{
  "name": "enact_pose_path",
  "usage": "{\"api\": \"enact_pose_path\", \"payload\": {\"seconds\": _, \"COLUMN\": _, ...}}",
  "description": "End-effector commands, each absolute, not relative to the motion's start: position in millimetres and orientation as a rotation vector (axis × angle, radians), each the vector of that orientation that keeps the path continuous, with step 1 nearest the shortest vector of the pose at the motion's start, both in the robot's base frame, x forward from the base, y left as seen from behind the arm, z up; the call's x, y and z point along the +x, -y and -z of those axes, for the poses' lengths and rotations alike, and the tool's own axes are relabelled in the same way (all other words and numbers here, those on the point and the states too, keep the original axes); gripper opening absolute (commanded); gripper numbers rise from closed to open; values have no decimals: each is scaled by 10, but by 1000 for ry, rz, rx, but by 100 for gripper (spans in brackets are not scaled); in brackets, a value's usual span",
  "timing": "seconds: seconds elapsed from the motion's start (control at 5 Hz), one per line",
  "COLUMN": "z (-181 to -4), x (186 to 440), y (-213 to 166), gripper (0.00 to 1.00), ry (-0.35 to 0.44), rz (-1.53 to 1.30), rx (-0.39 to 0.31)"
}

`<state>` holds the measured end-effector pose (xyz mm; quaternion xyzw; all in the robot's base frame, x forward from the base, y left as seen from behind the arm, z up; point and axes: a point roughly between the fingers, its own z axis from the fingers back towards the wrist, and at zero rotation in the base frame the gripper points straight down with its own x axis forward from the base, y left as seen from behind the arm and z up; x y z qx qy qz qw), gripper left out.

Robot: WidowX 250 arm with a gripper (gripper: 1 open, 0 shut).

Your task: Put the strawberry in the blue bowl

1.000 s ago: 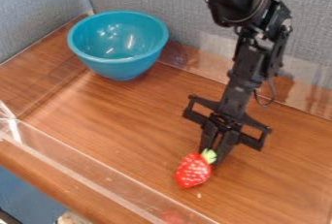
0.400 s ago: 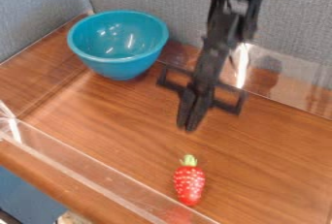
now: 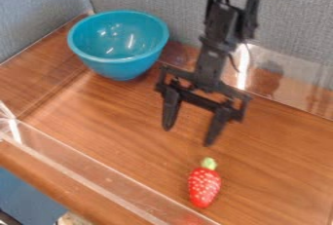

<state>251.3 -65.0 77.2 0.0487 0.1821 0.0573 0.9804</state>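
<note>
Strawberry [image 3: 204,184]: lies on its side on the bare wood of the desk [image 3: 104,136], out toward the near edge, green cap [image 3: 208,164] pointing away from the camera, red tip toward it. Nothing holds it; nothing touches it that I can make out.

Hand [image 3: 192,122]: beyond the strawberry, between it and the back wall [image 3: 297,19], raised off the wood by the look of it. Two fingers spread wide, pointing down, a broad gap between them. No object in that gap. Slight blur on the fingers; the spread is plain all the same. Arm [image 3: 229,24] rises behind the strawberry, up and out of view at the top.

Progress: pick not made, so carrying and release both remain. Nothing of the task counts as done by the present layout. Likely next: bring the open fingers over the strawberry, lower, close on the red body, lift, carry to the bowl, let go. Judged risk: small, rounded, glossy fruit could roll or squirt out if pinched near the cap or the tip.

Containers: one, the blue bowl [image 3: 119,65], well apart from the strawberry, at the far left of it as the camera sees things. Upright, mouth up. Inner wall shows shiny patches; no strawberry in it, no other contents visible. Lowest part of the inside hard to read from this angle.
</note>
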Motion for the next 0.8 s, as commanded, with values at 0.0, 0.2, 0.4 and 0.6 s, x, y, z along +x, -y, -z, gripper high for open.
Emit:
{"api": "enact_pose_path", "payload": {"seconds": 0.0, "z": -865, "x": 2479, "y": 721, "gripper": 100, "ry": -278, "rz": -98, "rx": 71}}
{"api": "enact_pose_path", "payload": {"seconds": 0.2, "z": -753, "x": 2436, "y": 729, "gripper": 100, "ry": -270, "rz": -97, "rx": 74}}
{"api": "enact_pose_path", "payload": {"seconds": 0.4, "z": -654, "x": 2393, "y": 736, "gripper": 100, "ry": -265, "rz": -94, "rx": 76}}
{"api": "enact_pose_path", "payload": {"seconds": 0.6, "z": -597, "x": 2383, "y": 746, "gripper": 100, "ry": -254, "rz": -92, "rx": 70}}
